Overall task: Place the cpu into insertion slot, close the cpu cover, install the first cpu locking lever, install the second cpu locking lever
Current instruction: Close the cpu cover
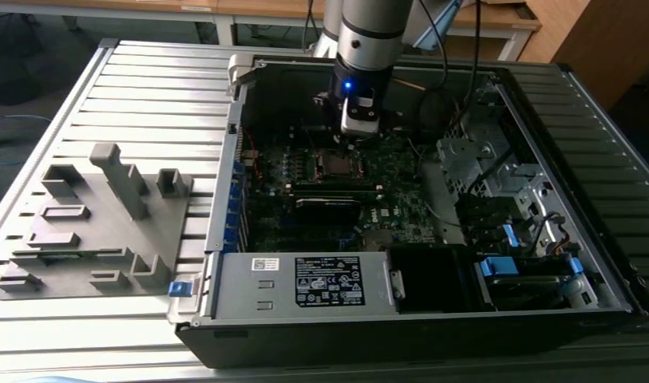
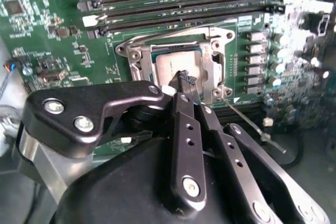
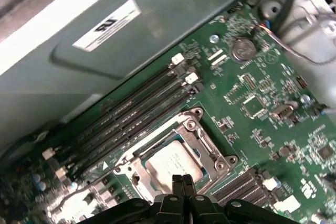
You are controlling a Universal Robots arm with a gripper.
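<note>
**Exterior view.** You have one open computer case (image 1: 235,152) lying on a slatted table (image 1: 143,88). Its board (image 1: 409,223) faces up, so the arm can reach straight down. The claw (image 1: 356,137) hangs just over the socket (image 1: 335,163), near the far wall of the case. A grey parts tray (image 1: 90,223) sits outside the case, at the exterior view's left.

**Second wrist view.**
- **Chip** (image 2: 173,66): seated flat in the socket, dull silver top showing.
- **Cover** (image 2: 212,72): a metal frame that looks folded down around the chip, with its cut-out leaving the chip's top bare.
- **Claw:** the fingers (image 2: 184,124) are pressed fully together with nothing pinched between them. The tip sits at the chip's near edge, and you cannot tell whether it is touching or just above. Judged from that pose, the claw is set to push rather than to grasp.
- **Lever** (image 2: 252,123): a thin wire rod angling away from the socket. It looks unlatched.

**First wrist view.** The fingertips (image 3: 177,183) lie side by side with no gap, poised at the edge of the cover and over the chip. This suits pressing the frame flat. Memory slots (image 3: 131,114) run alongside the socket. A coin battery (image 3: 242,51) lies well apart from it.
</note>
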